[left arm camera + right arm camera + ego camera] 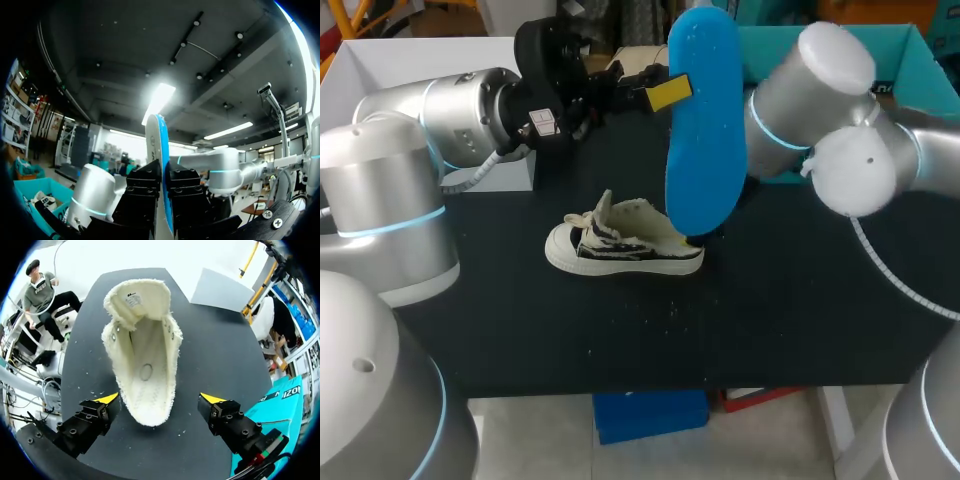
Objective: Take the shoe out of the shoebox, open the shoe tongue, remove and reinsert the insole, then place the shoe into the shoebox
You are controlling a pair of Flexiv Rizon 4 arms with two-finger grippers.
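Head view, left hand (pixel 672 92) clamps upright insole (pixel 705 140)

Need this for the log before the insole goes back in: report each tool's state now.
Left tool: shut on the blue insole.
Right tool: open, over the shoe, holding nothing.

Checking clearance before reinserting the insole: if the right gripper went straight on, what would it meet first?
Most likely the shoe: its heel end lies ahead between the right gripper's open fingers, with the table beneath. Depth is unclear.
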